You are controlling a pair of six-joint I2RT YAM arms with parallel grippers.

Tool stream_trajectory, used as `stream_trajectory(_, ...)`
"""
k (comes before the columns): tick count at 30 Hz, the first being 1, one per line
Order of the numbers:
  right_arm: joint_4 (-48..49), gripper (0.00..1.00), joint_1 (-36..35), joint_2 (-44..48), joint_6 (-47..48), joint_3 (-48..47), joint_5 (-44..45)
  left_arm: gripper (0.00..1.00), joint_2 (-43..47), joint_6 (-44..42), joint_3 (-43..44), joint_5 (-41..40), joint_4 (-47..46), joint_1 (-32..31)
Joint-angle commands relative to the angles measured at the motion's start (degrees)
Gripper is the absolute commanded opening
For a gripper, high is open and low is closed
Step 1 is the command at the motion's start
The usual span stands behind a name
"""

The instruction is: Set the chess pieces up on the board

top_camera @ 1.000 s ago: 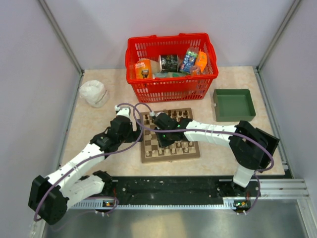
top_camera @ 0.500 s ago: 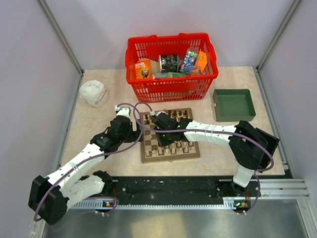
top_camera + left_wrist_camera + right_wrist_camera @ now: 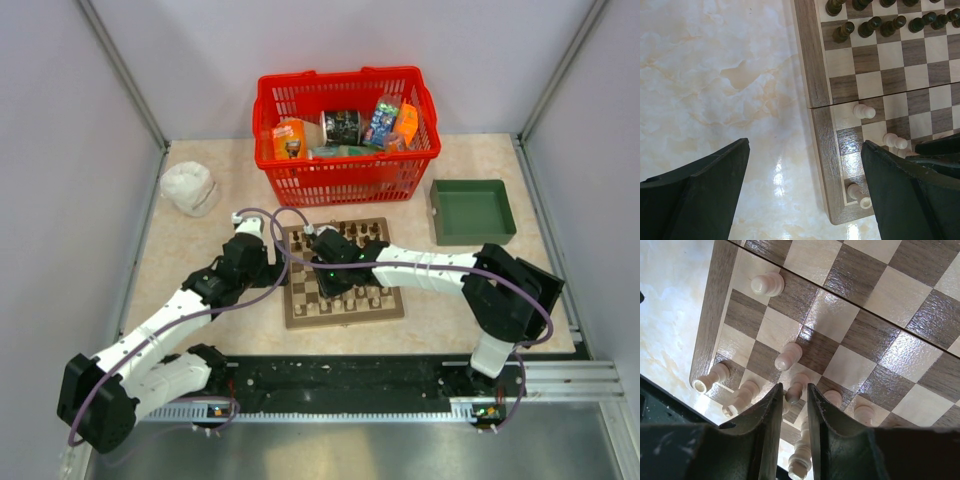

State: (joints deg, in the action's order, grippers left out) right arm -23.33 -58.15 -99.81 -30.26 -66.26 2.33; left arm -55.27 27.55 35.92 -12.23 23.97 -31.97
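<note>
The board (image 3: 345,318) lies mid-table, with dark chess pieces (image 3: 870,25) on its far rows and pale ones (image 3: 788,356) on its near rows. My right gripper (image 3: 322,264) hangs over the board's near left part. Its fingers (image 3: 771,410) stand narrowly open on either side of an upright pale pawn (image 3: 797,385), with a sliver of gap on each side. A pale rook (image 3: 710,380) stands in the corner square. My left gripper (image 3: 805,145) is wide open and holds nothing, low over the bare table next to the board's left border (image 3: 812,65).
A red basket (image 3: 345,130) of packaged goods stands behind the board. An empty green tray (image 3: 472,210) sits at the right. A white crumpled bundle (image 3: 190,188) lies at the back left. The two arms meet at the board's left side.
My right gripper's fingers have eased apart a little around the pale pawn. Both arms otherwise hold their places.
</note>
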Motion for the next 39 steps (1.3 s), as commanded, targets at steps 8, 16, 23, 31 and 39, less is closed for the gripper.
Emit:
stream_trajectory(8,0.04,0.31,-0.83,3.83,0.29,-2.91,1.45,0.99,0.77,0.49,-0.59,0.1,-2.08,0.24)
stream_trajectory(16,-0.4,0.32,-0.82,3.83,0.91,-4.58,2.07,0.99,2.53,0.93,-1.12,-1.92,-1.73,0.15)
stream_trajectory(23,-0.4,0.34,-0.91,1.73,1.26,-6.6,1.98,0.99,3.94,1.72,-1.64,-3.41,-1.64,0.68)
stream_trajectory(31,-0.49,0.34,-0.82,-1.26,1.52,-8.36,1.98,0.99,5.69,2.68,-2.35,-5.08,-0.5,2.17)
stream_trajectory(39,-0.49,0.33,-0.82,-2.84,1.7,-9.33,1.72,0.99,7.1,3.39,-3.05,-4.56,-0.24,4.37)
